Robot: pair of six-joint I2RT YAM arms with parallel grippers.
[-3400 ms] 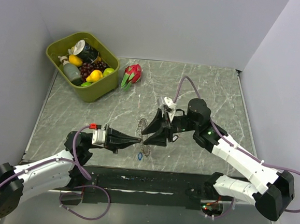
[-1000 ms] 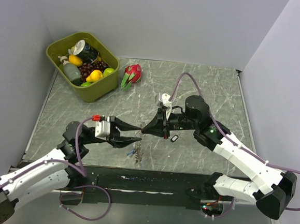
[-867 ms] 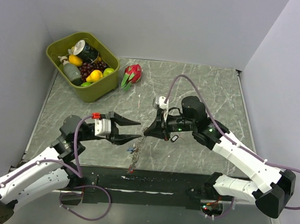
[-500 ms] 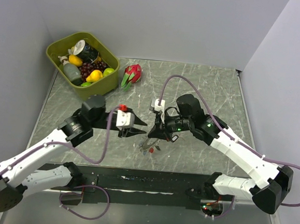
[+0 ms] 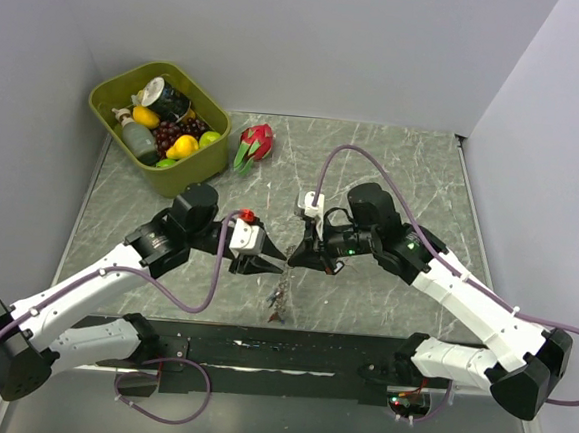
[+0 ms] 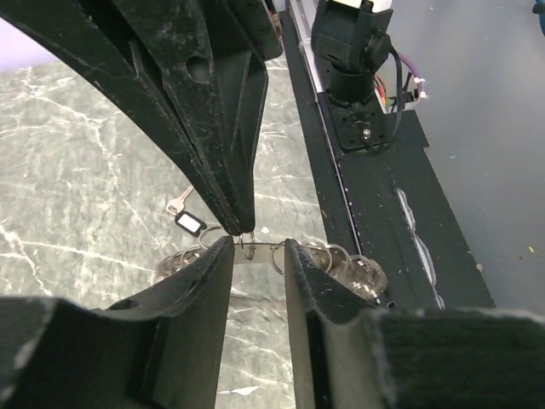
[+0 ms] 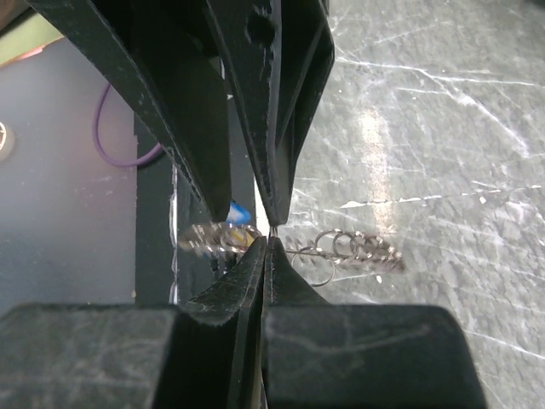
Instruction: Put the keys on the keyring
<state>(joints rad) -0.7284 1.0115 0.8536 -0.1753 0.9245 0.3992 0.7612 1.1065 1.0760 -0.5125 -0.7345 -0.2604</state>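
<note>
Keyring [image 5: 278, 302]: hangs edge-on from the tips of the right hand [image 5: 293, 261]. Its fringe of small metal loops and tags trails down from the grip. Whether its low end touches the desk [image 5: 404, 165] cannot be told.

Right hand: fingers pressed together, clamped on the ring's thin wire at the very tips. Right wrist view confirms this: no gap between the pads, the wire caught where they meet, and a row of small loops [image 7: 353, 248] running off to one side of the grip. A blue tag [image 7: 238, 210] sits on the other side.

Left hand [image 5: 279, 267]: meets the right hand tip to tip over the keyring. In the left wrist view its fingers [image 6: 217, 264] stand apart and the ring wire crosses the gap between them. The right hand's tips come down into that gap from above. The fingers straddle the keyring and no clamping is visible.

Loose key with a black tag [image 6: 189, 223]: flat on the desk just beyond the keyring, not on it, its bare metal blade pointing away.

Farther from the keyring:
- a black rail [image 5: 289, 352] runs along the desk's near edge, just below it;
- a dragon fruit [image 5: 258, 141] lies well beyond it;
- a green bin [image 5: 158, 171] of fruit and bottles sits well beyond it, to the left.
</note>
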